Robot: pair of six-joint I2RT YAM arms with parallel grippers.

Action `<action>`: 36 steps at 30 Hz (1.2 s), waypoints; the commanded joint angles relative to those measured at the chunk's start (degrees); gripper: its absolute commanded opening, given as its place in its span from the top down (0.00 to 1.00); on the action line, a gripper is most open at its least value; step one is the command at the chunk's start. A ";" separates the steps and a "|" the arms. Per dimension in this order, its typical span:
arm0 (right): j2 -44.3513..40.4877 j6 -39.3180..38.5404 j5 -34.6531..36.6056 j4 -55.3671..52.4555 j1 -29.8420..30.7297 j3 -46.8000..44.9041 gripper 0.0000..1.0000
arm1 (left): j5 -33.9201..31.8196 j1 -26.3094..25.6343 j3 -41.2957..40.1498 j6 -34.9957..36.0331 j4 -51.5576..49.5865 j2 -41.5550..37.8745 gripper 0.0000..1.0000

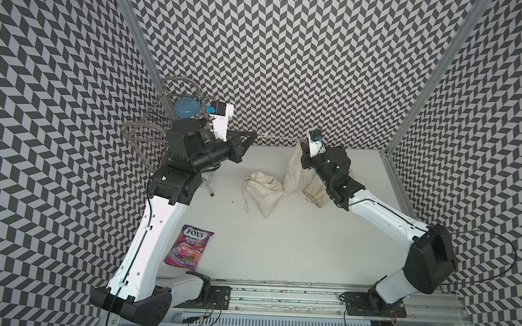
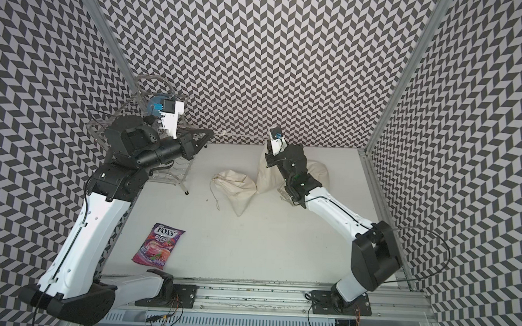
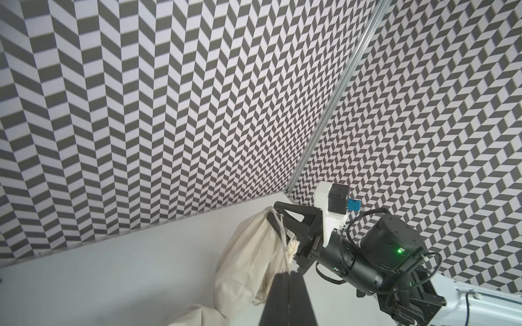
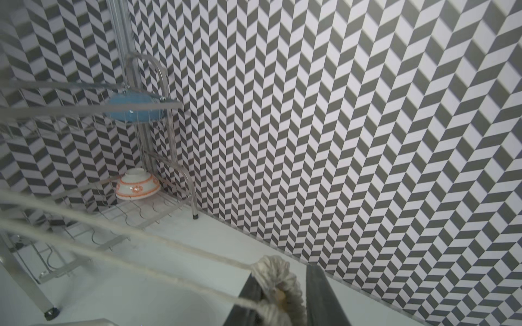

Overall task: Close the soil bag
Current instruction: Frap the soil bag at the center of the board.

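The soil bag is a cream cloth sack standing at the back of the table, seen in both top views. Its gathered mouth sits between the fingers of my right gripper, which is part open around it and holds the bag's top up. Two strands of drawstring stretch taut from that mouth to my left gripper. The left gripper is shut on the string's end, its fingers pressed together. In the left wrist view the bag hangs below the right gripper.
A second cloth bag lies tied beside the soil bag, and a third lies under my right forearm. A purple candy packet lies front left. A wire dish rack with a blue bowl and an orange-patterned bowl stands back left.
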 commanded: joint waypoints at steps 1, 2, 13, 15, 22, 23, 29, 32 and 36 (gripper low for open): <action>3.43 -0.14 11.14 -8.01 -5.87 -3.64 0.71 | -1.55 2.47 0.42 -0.51 11.77 -7.45 1.00; 4.96 0.13 11.12 -8.25 -5.93 -4.35 0.71 | -1.74 2.57 -0.97 -0.61 12.09 -7.94 1.00; 15.31 1.40 11.74 -8.57 -6.55 -7.14 0.71 | -2.71 7.33 -11.17 -1.51 13.85 -12.55 1.00; 14.14 1.10 11.41 -9.80 -6.59 -5.37 0.71 | -2.52 8.49 -10.66 -1.61 13.74 -12.59 1.00; 5.39 1.17 2.38 -9.62 -6.33 -3.27 0.76 | -2.85 10.28 -10.35 -1.70 13.53 -13.18 1.00; 5.20 1.08 1.00 -8.95 -6.35 -3.92 0.76 | -3.13 10.34 -10.92 -1.70 13.83 -13.46 1.00; 11.03 3.42 -9.34 -7.31 -5.77 -8.66 0.71 | -2.94 10.53 -14.53 -1.38 14.38 -13.83 1.00; 9.44 2.08 -11.63 -5.67 -2.70 -9.98 0.61 | -0.64 10.54 -16.40 -2.94 16.50 -13.05 1.00; 2.08 -1.93 -12.05 -5.09 2.06 -9.01 0.42 | 1.68 10.54 -16.65 -3.72 18.32 -11.85 1.00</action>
